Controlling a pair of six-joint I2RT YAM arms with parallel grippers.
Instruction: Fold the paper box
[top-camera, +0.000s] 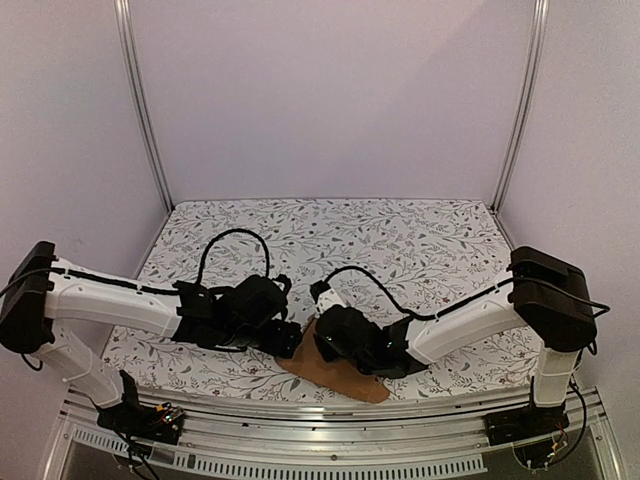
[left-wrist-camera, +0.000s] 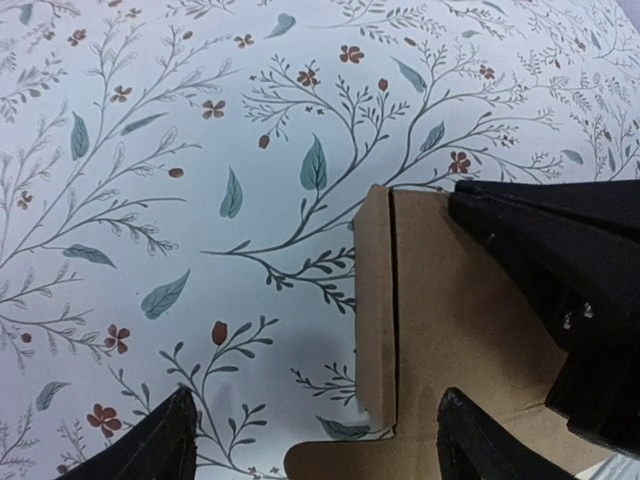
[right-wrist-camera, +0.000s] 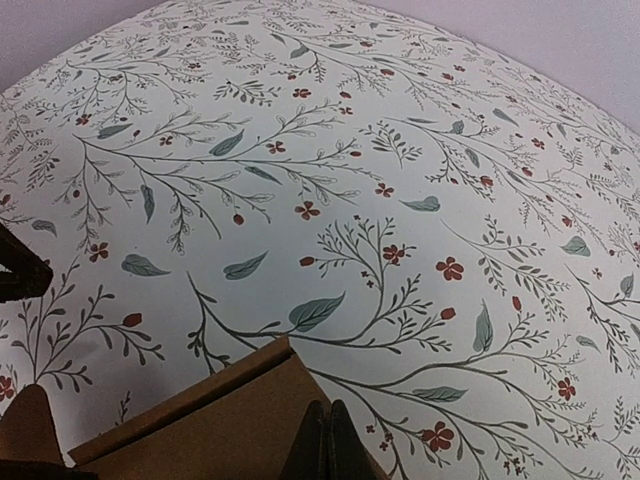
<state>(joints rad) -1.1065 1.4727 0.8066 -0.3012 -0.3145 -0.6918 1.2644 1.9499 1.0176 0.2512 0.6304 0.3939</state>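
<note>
My left gripper (top-camera: 285, 338) stands wide open above the white cloth printed with leaves and red flowers (top-camera: 400, 240). One fingertip (left-wrist-camera: 150, 445) is over bare cloth; the other (left-wrist-camera: 480, 445) is over the plain brown corrugated cardboard paper box (top-camera: 340, 378). The box lies mostly flat at the cloth's 6 o'clock edge, between my two wrists. In my left wrist view its creased flap (left-wrist-camera: 375, 300) points to 12 o'clock. My right gripper (top-camera: 325, 345) is closed, its fingers pressed together over the cardboard's raised edge (right-wrist-camera: 200, 385).
</note>
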